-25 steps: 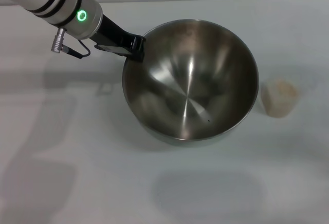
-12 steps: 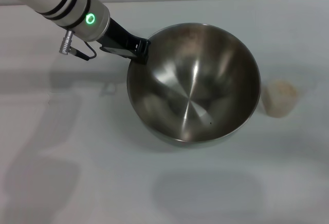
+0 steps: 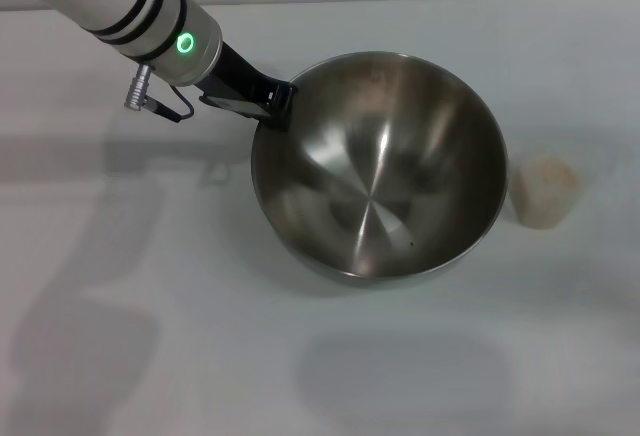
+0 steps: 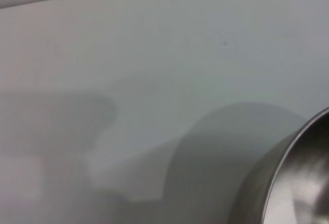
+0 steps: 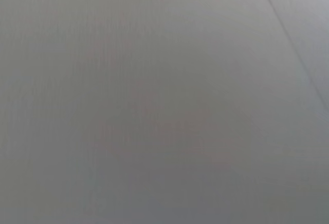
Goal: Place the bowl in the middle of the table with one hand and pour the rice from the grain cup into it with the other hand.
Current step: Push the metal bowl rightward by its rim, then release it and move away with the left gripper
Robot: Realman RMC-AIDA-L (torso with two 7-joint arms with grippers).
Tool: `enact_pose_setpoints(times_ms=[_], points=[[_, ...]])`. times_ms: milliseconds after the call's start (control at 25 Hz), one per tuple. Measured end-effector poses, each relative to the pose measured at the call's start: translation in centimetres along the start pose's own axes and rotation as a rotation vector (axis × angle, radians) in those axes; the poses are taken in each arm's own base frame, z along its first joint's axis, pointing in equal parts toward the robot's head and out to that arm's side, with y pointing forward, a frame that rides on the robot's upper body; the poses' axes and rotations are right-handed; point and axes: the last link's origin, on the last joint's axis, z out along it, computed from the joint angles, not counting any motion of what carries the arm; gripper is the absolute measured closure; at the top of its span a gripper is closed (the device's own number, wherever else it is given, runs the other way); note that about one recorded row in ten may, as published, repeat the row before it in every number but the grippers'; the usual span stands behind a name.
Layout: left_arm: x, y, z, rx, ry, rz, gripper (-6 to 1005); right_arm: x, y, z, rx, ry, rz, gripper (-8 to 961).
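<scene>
The large steel bowl [image 3: 378,166] is near the middle of the white table [image 3: 150,336], tilted, with its inside empty. My left gripper [image 3: 272,99] is shut on the bowl's rim at its far left side. The bowl's rim also shows in the left wrist view [image 4: 300,183]. The small clear grain cup [image 3: 543,190] stands upright just to the right of the bowl, with pale rice [image 3: 548,174] inside it. My right gripper is out of view; the right wrist view shows only a plain grey surface.
The table's far edge [image 3: 400,0] runs along the top of the head view. Shadows of the arm and the bowl lie on the tabletop at the left and front.
My left gripper has carried the bowl a little to the right and toward the front. The cup has not moved.
</scene>
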Motion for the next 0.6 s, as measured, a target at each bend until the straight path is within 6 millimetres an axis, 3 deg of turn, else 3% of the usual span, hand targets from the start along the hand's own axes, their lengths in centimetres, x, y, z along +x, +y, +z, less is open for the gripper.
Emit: enact_pose_setpoints(times_ms=[600], points=[[0.32, 0.07, 0.11, -0.001, 0.021, 0.004, 915, 0.0, 0.0, 0.0, 0.0, 0.0, 0.0, 188]])
